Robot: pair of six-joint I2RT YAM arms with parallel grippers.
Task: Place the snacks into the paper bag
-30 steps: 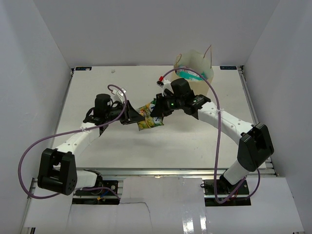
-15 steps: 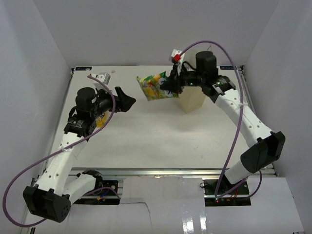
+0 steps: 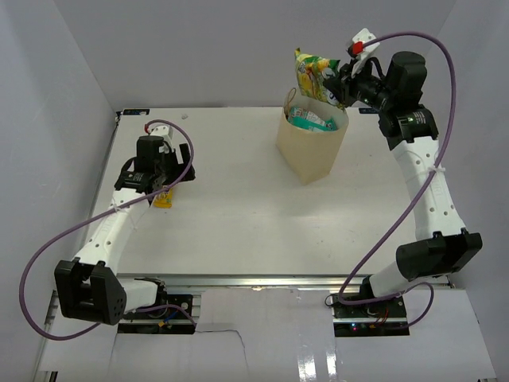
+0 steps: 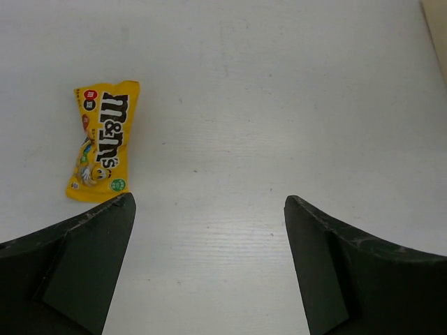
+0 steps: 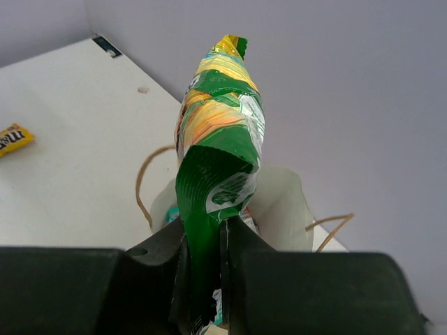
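Clamped on the crinkly green-yellow snack packet point(image 5: 218, 132), the right end effector point(image 5: 204, 241) holds it above the tall tan paper bag point(image 3: 310, 155), likely for dropping in, while the left end effector point(image 4: 209, 237) gapes empty over the desk point(image 4: 279, 105).

- White matte table point(image 3: 238, 231), a metal rail point(image 3: 262, 280) along its near edge
- Plain pale grey walls point(image 3: 223, 48) close it in on three sides
- Soft, even light

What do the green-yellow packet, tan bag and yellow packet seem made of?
The green-yellow packet looks like glossy plastic or foil film: crinkled, glinting. The tan bag: matte kraft paper, stiff creased walls. The yellow packet: printed plastic film, probably, with crimped ends.
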